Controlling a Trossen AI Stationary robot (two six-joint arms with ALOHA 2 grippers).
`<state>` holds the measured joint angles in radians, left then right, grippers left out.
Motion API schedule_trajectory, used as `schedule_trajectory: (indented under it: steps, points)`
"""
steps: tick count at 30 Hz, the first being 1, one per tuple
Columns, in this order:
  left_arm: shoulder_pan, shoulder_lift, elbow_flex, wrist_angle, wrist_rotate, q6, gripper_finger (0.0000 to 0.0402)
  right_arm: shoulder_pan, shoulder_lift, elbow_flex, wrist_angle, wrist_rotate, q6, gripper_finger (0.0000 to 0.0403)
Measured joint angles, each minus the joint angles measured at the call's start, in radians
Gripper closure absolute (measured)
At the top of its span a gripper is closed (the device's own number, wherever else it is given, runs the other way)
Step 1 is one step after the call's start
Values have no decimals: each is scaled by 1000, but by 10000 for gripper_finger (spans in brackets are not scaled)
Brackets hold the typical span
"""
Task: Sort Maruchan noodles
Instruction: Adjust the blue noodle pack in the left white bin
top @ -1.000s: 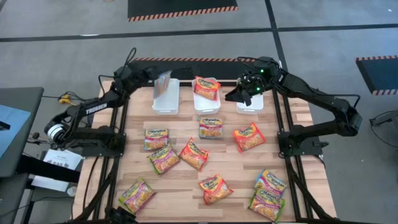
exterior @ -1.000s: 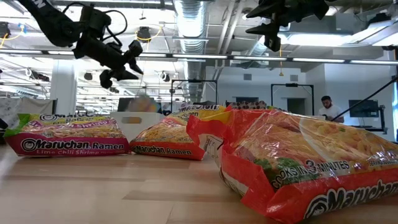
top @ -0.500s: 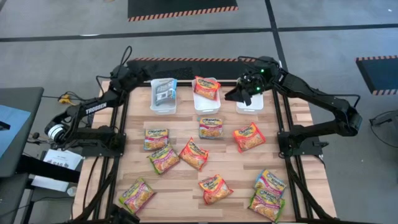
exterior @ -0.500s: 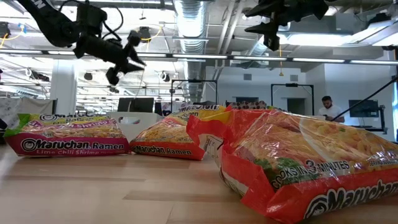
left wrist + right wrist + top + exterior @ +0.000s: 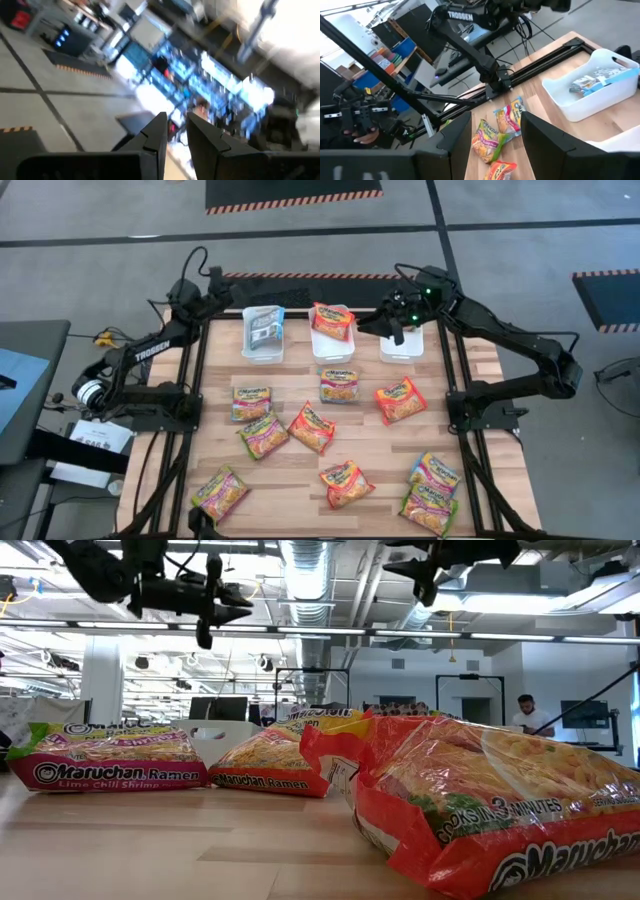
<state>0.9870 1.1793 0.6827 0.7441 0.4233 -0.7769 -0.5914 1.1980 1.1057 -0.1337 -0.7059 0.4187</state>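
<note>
Several Maruchan noodle packets (image 5: 311, 427) lie flat on the wooden table (image 5: 480, 380). Three white bins stand along its far edge. The left bin (image 5: 263, 348) holds a blue-accented packet (image 5: 263, 330), lying flat. An orange-red packet (image 5: 331, 320) leans in the middle bin. My left gripper (image 5: 176, 125) hangs high beyond the left bin near the far left corner (image 5: 238, 612), pointing about level, its fingers narrowly apart with nothing between them. My right gripper (image 5: 495, 125) hovers open and empty above the right bin (image 5: 401, 348).
Black frame rails (image 5: 195, 380) run along the table's left and right sides. In the low view a large orange-red packet (image 5: 480, 800) lies close to the near edge. A person (image 5: 527, 712) stands in the room behind.
The blue-accented packet, held upright over the left bin a second ago, has dropped in and now lies flat. My left gripper has let it go, risen and tipped up to about level, drawing back toward the far left corner.
</note>
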Motion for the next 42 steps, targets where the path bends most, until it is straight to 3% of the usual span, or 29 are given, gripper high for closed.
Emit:
schedule_trajectory:
  steps: [11,18,23,27,31,36,42]
  points:
    - [-27,0,305,-660,8,426,325,43,0,0,-1,0,0,207]
    - [-17,0,352,-755,0,520,261,49,0,0,-20,0,0,207]
    - [-22,0,353,-857,-104,558,221,49,0,0,-23,0,3,207]
    - [-66,0,353,-1075,-157,707,219,49,0,0,-43,0,3,207]
    - [-151,0,353,-1232,-278,856,228,49,0,0,-55,0,1,207]
    - [-245,0,353,-1267,-464,990,232,49,0,0,-56,0,-5,207]
    - [-296,60,353,-1273,-489,1044,231,49,0,0,-57,19,-8,207]
